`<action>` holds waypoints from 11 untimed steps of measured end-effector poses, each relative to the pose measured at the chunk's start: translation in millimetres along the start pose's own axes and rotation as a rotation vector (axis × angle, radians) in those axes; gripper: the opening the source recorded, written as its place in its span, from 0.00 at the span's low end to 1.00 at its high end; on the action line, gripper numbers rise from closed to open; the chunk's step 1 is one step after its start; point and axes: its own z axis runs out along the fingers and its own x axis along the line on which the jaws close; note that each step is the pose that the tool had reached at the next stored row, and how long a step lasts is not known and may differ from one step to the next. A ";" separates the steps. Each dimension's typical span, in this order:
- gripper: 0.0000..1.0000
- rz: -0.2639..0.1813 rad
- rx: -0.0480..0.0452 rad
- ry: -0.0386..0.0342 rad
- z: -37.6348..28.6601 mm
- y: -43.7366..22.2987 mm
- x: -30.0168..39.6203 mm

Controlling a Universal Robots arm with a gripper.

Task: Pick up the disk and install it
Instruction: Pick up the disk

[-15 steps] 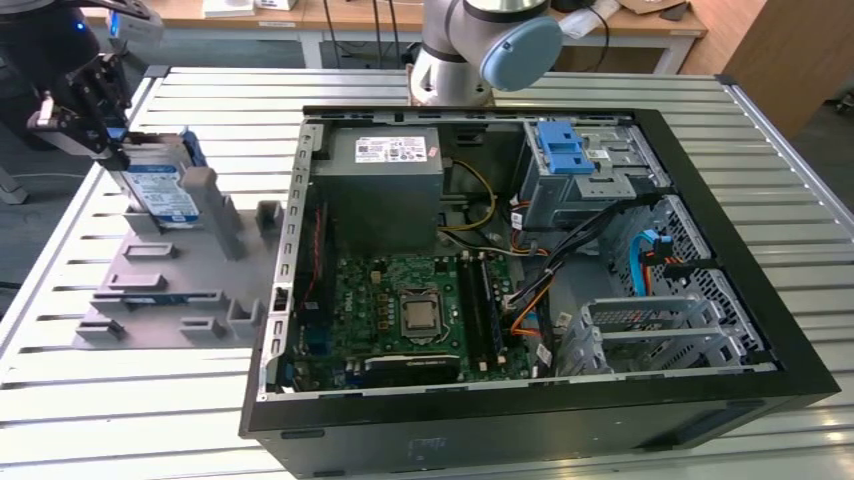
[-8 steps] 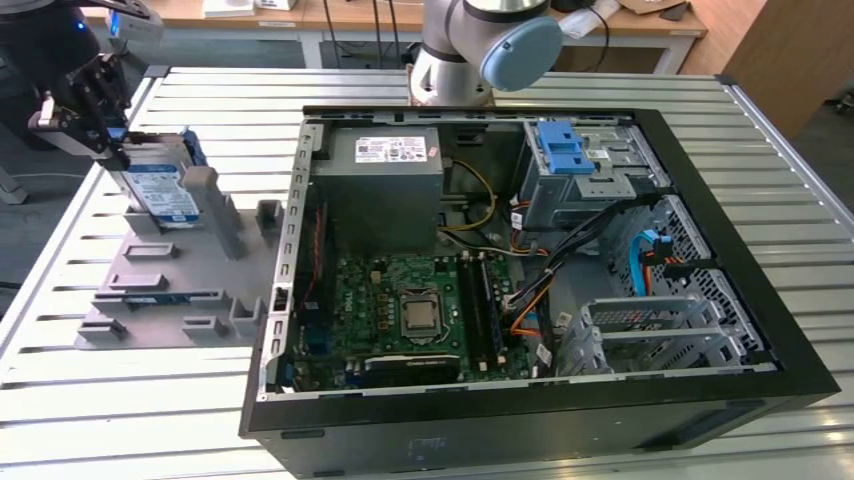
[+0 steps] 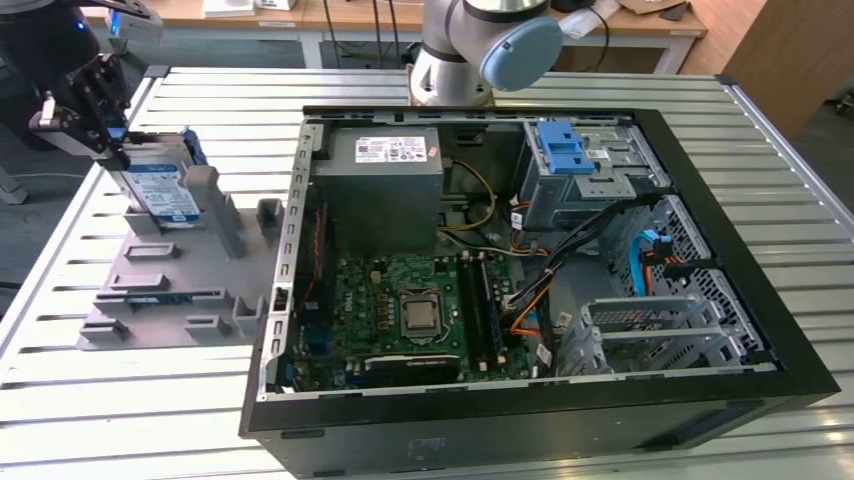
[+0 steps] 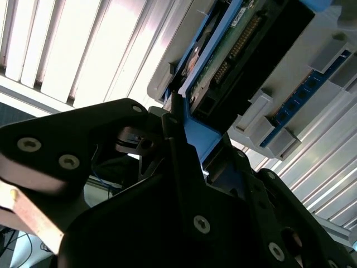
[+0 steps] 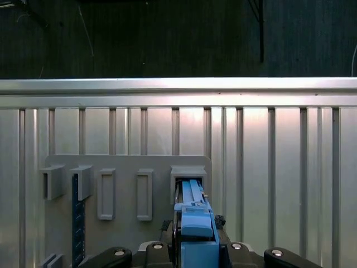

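The disk [image 3: 163,190] stands on edge in a slot at the far end of a grey fixture plate [image 3: 160,290], at the exterior view's left. Its white label with a blue band faces the exterior camera, and blue rails frame it. My gripper [image 3: 110,140] is at the disk's upper end, shut on its blue rail. In the second wrist view the black fingers [image 4: 173,139] clamp the blue rail of the disk [image 4: 240,50]. The first wrist view shows the disk's blue edge [image 5: 192,215] rising between the gripper's [image 5: 192,248] two sides, seated in the fixture's slot [image 5: 188,173].
An open computer case [image 3: 747,260] lies on the slatted metal table, with a grey power supply [image 3: 378,180], a motherboard [image 3: 414,300] and a metal drive cage [image 3: 601,175] topped by a blue latch [image 3: 563,150]. A blue strip [image 5: 78,218] sits in the fixture. The arm's base [image 3: 467,50] stands behind the case.
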 end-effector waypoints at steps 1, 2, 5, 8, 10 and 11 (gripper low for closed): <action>0.37 0.003 -0.0001 0.0000 0.0 0.0 0.0; 0.37 0.009 -0.0003 0.0003 0.0 0.0 0.0; 0.37 0.031 -0.0008 0.0009 0.1 0.0 0.0; 0.37 0.037 -0.0009 0.0010 0.1 0.0 0.0; 0.37 0.037 -0.0009 0.0010 0.1 0.0 0.0; 0.37 0.037 -0.0008 0.0010 0.1 0.0 0.0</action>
